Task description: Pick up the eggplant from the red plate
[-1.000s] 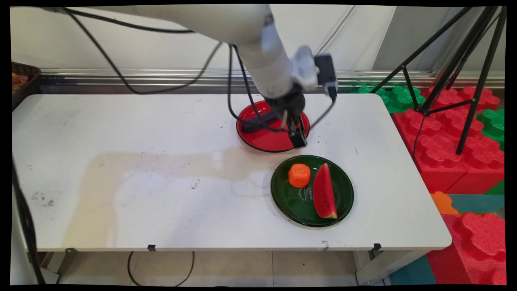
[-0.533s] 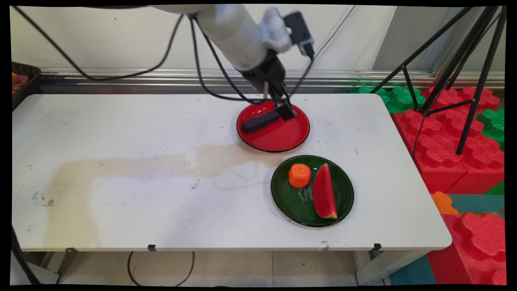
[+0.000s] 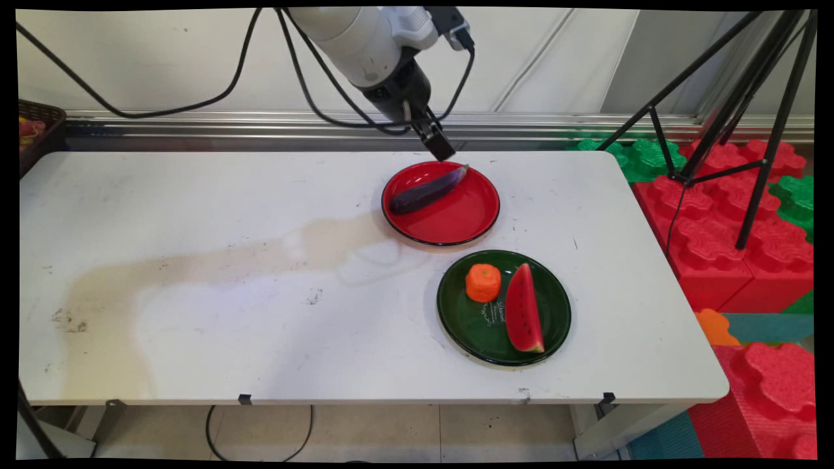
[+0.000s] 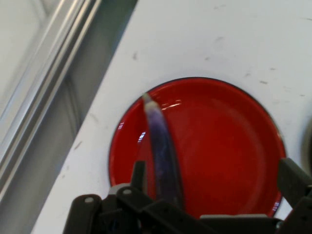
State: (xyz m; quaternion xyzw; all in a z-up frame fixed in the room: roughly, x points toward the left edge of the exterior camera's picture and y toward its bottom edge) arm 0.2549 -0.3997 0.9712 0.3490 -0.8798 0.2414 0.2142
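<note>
— Eggplant (image 3: 428,189) on the red plate (image 3: 456,225); where's the gripper (image 3: 442,151) from above?
— Raised over the plate's far rim, holding nothing.
— And from the hand?
— Fingers (image 4: 292,180) spread wide, eggplant (image 4: 162,151) lying below between them.

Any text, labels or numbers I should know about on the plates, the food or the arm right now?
Round dark green plate: white handwriting on its middle, between the orange carrot chunk and the red watermelon slice; too small to read.
Round red plate, dark purple eggplant, black two-finger gripper: no text seen.
</note>
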